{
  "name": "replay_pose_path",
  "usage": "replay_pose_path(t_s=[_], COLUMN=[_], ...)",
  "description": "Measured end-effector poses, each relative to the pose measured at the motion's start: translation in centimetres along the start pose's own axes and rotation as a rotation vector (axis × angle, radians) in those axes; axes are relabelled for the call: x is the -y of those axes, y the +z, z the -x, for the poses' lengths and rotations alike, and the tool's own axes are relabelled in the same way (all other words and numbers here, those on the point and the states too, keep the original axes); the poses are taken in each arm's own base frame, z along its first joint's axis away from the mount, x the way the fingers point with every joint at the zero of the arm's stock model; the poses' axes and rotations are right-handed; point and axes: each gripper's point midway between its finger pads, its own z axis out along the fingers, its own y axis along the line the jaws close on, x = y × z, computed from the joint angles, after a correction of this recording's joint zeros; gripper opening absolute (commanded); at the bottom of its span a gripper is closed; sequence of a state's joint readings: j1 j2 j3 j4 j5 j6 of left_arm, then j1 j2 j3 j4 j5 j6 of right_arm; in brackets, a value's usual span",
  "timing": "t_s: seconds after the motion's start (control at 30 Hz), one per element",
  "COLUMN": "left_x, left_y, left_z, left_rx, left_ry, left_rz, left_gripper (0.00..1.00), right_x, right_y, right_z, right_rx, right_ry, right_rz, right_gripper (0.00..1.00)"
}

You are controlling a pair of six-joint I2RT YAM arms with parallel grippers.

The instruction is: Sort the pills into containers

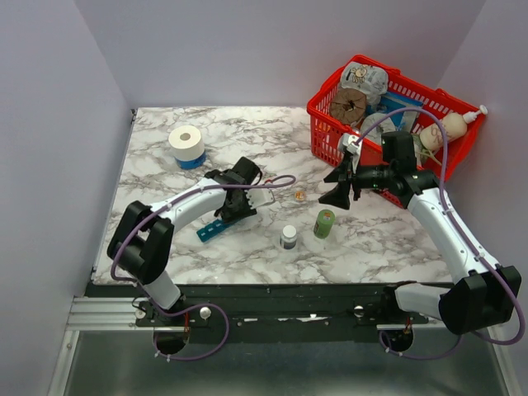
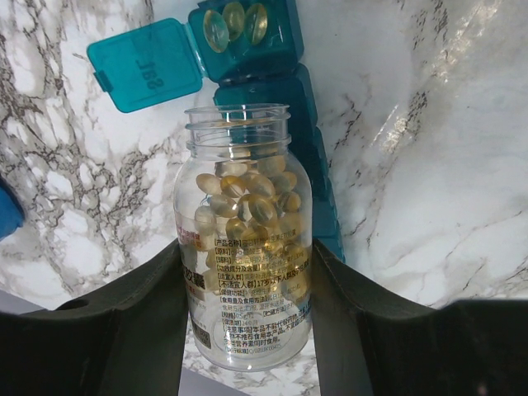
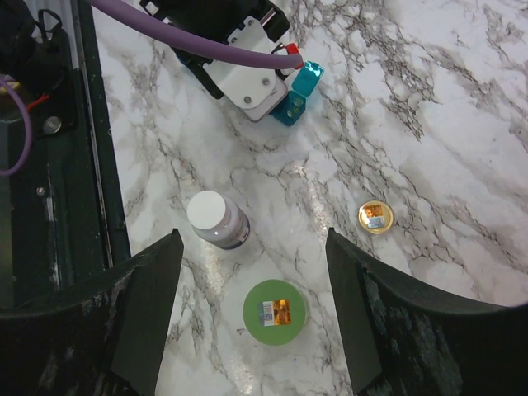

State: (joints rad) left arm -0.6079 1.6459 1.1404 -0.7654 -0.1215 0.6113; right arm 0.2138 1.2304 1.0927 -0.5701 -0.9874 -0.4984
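My left gripper (image 2: pixel 247 264) is shut on a small clear bottle (image 2: pixel 243 190) with its cap off. Several yellowish pills (image 2: pixel 247 202) lie inside it. Its open mouth points at the blue containers strip (image 2: pixel 318 165). The end compartment has its lid (image 2: pixel 144 64) flipped open and holds a few pills (image 2: pixel 235 23). From above, that gripper (image 1: pixel 239 198) sits over the strip (image 1: pixel 213 230). My right gripper (image 3: pixel 252 247) is open, hovering above a green bottle (image 3: pixel 275 312) with nothing between its fingers. The tan cap (image 3: pixel 375 217) lies on the table.
A white bottle (image 1: pixel 288 238) stands beside the green bottle (image 1: pixel 323 223). At the back right is a red wire basket (image 1: pixel 330 124) full of items. A white tape roll (image 1: pixel 186 144) sits at the back left. Grey walls close in the marble table.
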Motion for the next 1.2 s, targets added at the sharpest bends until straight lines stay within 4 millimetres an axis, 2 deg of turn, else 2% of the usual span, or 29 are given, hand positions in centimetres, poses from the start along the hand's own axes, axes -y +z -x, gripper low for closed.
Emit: replay_pose_path(t_s=[0.13,0.33,0.73,0.87,1.03,1.17,1.2], left_x=[0.5,0.4,-0.2,0.4,1.6,2.9,3.1], left_y=[0.2,-0.4,-2.3,-4.8,-8.3,-10.8,-11.3], left_z=[-0.7,-0.9,-0.8,0.7,2.9,4.2,4.4], left_rx=[0.022,0.127,0.440,0.642,0.907,1.075,1.101], left_ry=[-0.015,-0.060,-0.161,-0.146,-0.125,-0.110,-0.107], left_rz=[0.009,0.064,0.171,0.218,0.237,0.216,0.213], left_gripper=[0.00,0.00,0.00,0.00,0.00,0.00,0.00], right_x=[0.0,0.1,0.1,-0.6,-1.9,-2.6,-2.6], right_y=[0.0,0.1,0.3,0.4,0.7,0.6,0.5], right_z=[0.0,-0.2,-0.5,-0.6,-2.5,-2.9,-2.6], right_rx=[-0.001,-0.004,-0.006,0.008,0.011,0.019,0.024], right_ry=[0.001,0.005,-0.027,-0.087,-0.172,-0.274,-0.311], right_rz=[0.000,0.002,0.024,0.071,0.152,0.195,0.207], right_gripper=[0.79,0.79,0.79,0.79,0.79,0.92,0.99])
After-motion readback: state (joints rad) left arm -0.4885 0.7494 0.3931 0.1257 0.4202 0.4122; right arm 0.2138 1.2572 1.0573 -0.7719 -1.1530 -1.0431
